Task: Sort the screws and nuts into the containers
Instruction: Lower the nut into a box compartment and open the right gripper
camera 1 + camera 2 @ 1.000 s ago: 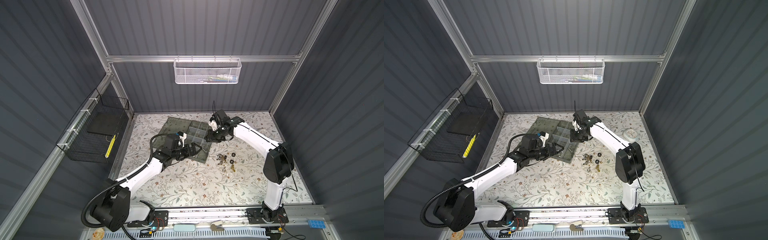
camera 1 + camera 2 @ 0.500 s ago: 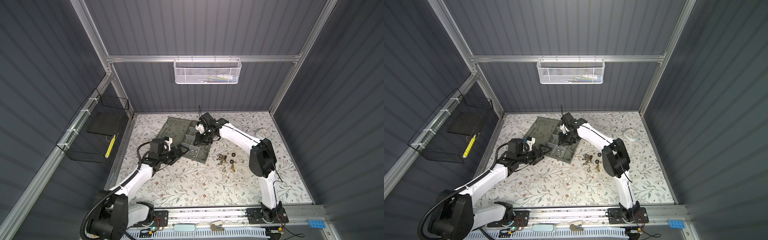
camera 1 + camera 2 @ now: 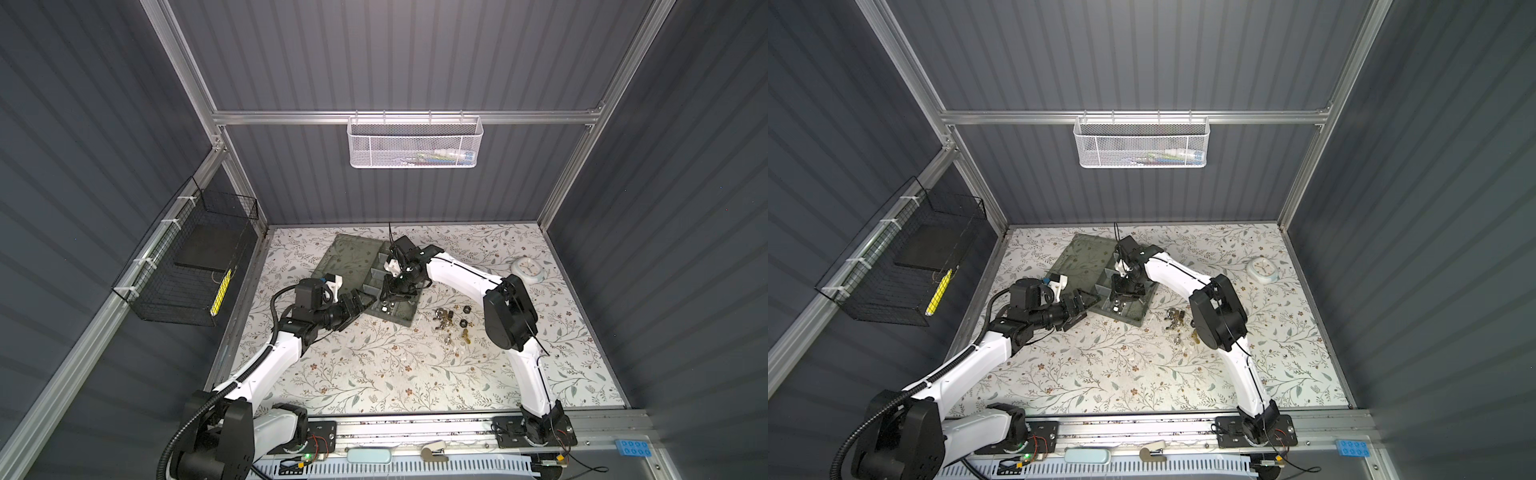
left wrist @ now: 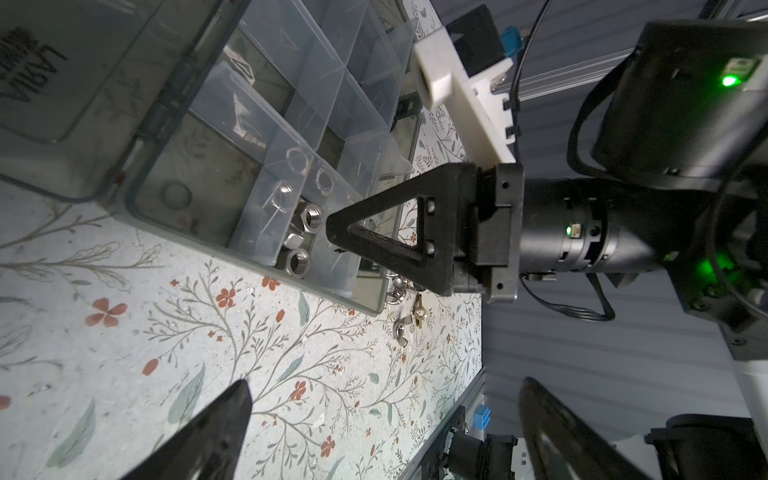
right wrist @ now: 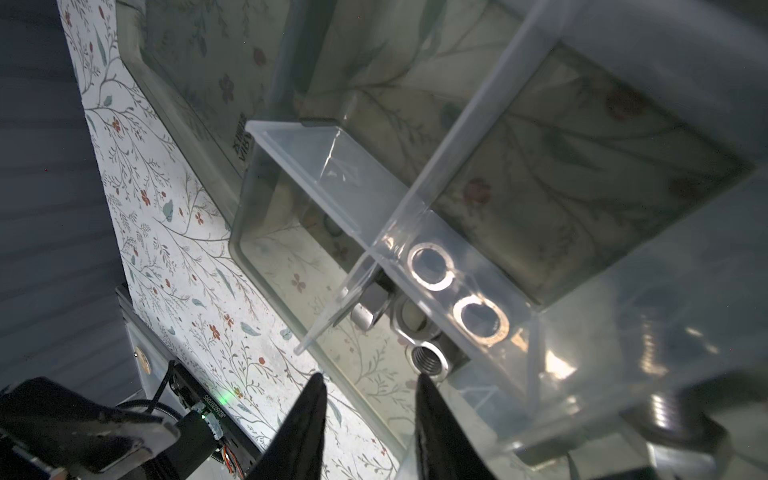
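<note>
"Nuts [image 5: 428, 359] are marked in one compartment [image 5: 353, 286]; what has been altered in the last second?" is asked.

"The right gripper [image 5: 369, 378] is shown over that compartment, at the near end of the organiser box [image 3: 411, 322], whereas a second ago it was held by the box's far edge. Its jaws are now set narrowly apart, and nothing is seen between them."

"Is a release to be inferred?" is asked.

"It is judged so. Silver nuts are seen lying on the compartment floor beneath the parted jaws, though which one was carried cannot be told. The left gripper [image 4: 384, 382], drawn back half a second ago, is kept just beside the box's near corner. Its jaws are spread wide and nothing is held."

"What is meant for the task?" is asked.

"One piece is taken as sorted. A loose pile [image 3: 451, 326] of hardware is left on the table [image 3: 374, 374] beside the box, so much is judged still to be done, and another pick from it is expected."
</note>
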Robot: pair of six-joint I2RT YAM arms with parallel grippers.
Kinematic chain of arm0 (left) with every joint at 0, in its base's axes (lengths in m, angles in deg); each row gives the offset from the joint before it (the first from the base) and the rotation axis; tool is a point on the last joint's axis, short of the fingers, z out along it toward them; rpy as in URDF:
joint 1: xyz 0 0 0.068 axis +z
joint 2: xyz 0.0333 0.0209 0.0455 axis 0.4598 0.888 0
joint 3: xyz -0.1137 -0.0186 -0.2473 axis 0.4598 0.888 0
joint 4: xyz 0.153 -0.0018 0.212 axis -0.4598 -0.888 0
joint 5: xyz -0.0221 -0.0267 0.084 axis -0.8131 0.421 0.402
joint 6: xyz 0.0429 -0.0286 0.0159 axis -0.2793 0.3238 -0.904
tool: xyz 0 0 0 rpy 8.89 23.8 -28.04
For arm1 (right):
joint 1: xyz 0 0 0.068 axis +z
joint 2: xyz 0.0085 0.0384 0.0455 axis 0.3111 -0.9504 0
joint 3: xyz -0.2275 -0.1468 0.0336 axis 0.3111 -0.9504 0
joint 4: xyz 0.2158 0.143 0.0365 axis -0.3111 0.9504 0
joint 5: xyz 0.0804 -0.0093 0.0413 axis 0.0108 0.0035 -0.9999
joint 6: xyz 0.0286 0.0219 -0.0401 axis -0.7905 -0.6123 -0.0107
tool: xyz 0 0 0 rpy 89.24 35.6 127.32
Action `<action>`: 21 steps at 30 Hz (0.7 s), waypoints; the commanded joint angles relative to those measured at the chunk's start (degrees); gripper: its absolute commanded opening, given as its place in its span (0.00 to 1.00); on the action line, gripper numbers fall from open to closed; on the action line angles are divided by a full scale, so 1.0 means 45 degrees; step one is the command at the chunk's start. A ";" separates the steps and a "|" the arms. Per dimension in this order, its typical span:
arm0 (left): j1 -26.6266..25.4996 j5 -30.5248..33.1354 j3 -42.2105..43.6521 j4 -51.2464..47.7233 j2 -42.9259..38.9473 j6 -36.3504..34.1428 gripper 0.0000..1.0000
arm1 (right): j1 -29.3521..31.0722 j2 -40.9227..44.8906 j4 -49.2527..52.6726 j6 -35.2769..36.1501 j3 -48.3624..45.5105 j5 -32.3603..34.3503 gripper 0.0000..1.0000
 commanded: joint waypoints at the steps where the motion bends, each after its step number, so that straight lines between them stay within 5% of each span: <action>1: 0.0107 -0.0126 0.0138 -0.0596 -0.0355 -0.0182 1.00 | 0.0073 -0.0051 -0.0030 -0.0013 0.0017 0.0034 0.39; 21: 0.0051 -0.0185 -0.0369 -0.1702 -0.1151 -0.0052 1.00 | -0.0023 0.2274 0.0000 0.0329 -0.0863 0.0890 0.67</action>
